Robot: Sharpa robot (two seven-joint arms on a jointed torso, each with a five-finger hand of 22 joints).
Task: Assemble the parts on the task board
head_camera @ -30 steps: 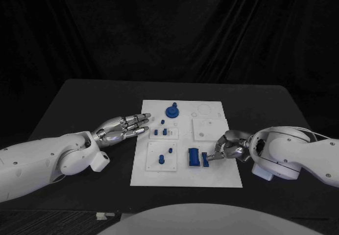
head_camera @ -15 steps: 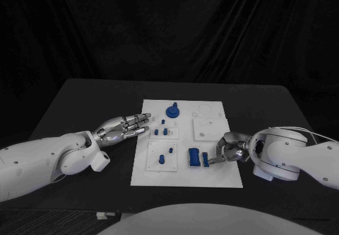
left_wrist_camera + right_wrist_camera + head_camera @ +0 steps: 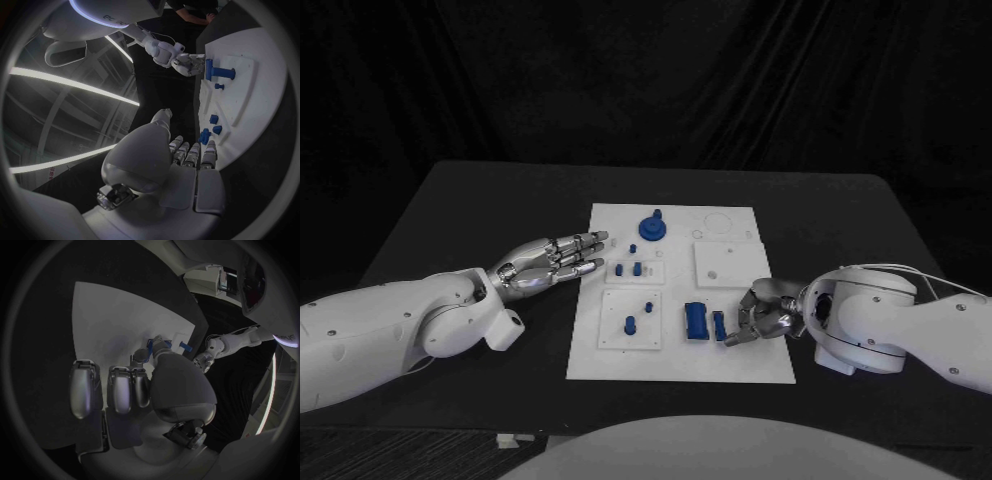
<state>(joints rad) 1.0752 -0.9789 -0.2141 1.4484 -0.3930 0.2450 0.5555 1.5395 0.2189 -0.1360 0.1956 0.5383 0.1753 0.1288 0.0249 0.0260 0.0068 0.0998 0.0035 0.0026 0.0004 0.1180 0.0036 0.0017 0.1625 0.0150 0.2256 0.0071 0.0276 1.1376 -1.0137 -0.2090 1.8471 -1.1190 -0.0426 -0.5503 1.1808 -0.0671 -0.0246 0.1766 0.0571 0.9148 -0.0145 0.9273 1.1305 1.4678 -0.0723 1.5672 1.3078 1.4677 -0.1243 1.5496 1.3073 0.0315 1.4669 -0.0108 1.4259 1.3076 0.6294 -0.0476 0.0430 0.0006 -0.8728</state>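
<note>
Left hand hovers at the task board's left edge, fingers stretched out flat and a little apart, holding nothing; its fingertips reach just to the board's rim near a cluster of small blue pegs. On the near-left white sub-plate, another small blue part stands in place. At the far middle of the board a taller blue knobbed part stands seated. Near centre, a blue block sits upright, and just beside it on the right is a slim blue piece. Right hand is down at the board's right side, fingers curled in toward that slim piece, fingertips touching or nearly touching it; whether it is truly pinched cannot be told, as the right wrist view shows blue only partly past the thumb. Judged step: taking up, or setting, the slim piece next to the block. The next move likely calls for a firm pinch and a straight lift, without knocking the neighbouring block.
</note>
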